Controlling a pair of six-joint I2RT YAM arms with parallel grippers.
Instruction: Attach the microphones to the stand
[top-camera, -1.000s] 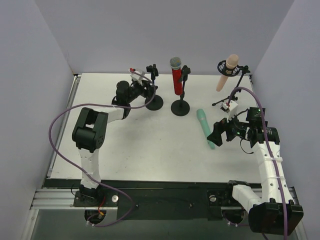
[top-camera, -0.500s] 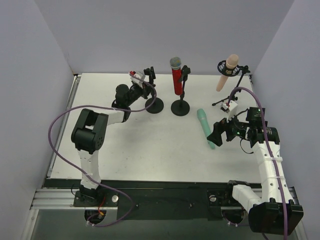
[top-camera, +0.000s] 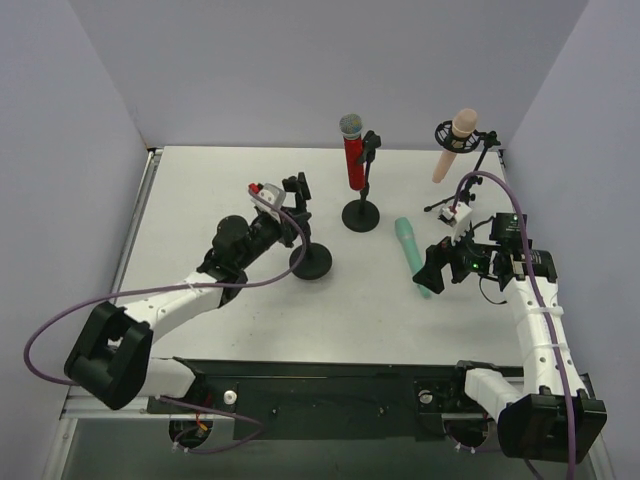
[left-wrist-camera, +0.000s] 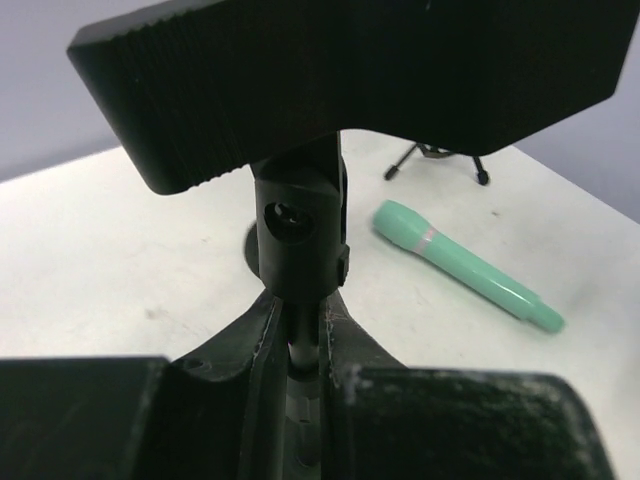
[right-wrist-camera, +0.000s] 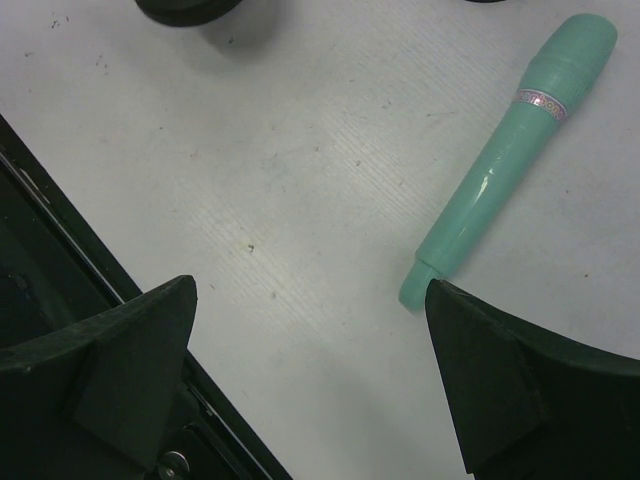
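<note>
My left gripper (top-camera: 288, 222) is shut on the thin pole of an empty black stand (top-camera: 311, 261). In the left wrist view its swivel joint (left-wrist-camera: 298, 235) rises just past my left gripper (left-wrist-camera: 300, 312), under the wide clip (left-wrist-camera: 350, 70). The mint green microphone (top-camera: 410, 255) lies flat on the table. My right gripper (top-camera: 437, 268) hangs open over its near end; in the right wrist view that tail (right-wrist-camera: 505, 160) lies beside the right finger (right-wrist-camera: 500, 380), untouched. The glittery red microphone (top-camera: 353, 160) stands clipped in the middle stand. The peach-pink microphone (top-camera: 455, 140) sits in the tripod stand's clip.
The middle stand's round base (top-camera: 361, 215) sits behind the held stand. The tripod legs (top-camera: 447, 203) spread at the back right near my right arm. Walls close in the table on three sides, and a black rail (top-camera: 320, 375) runs along the near edge.
My left gripper closed on the empty stand's pole and brought the stand from the back of the table toward the near middle. The right arm stayed still.
</note>
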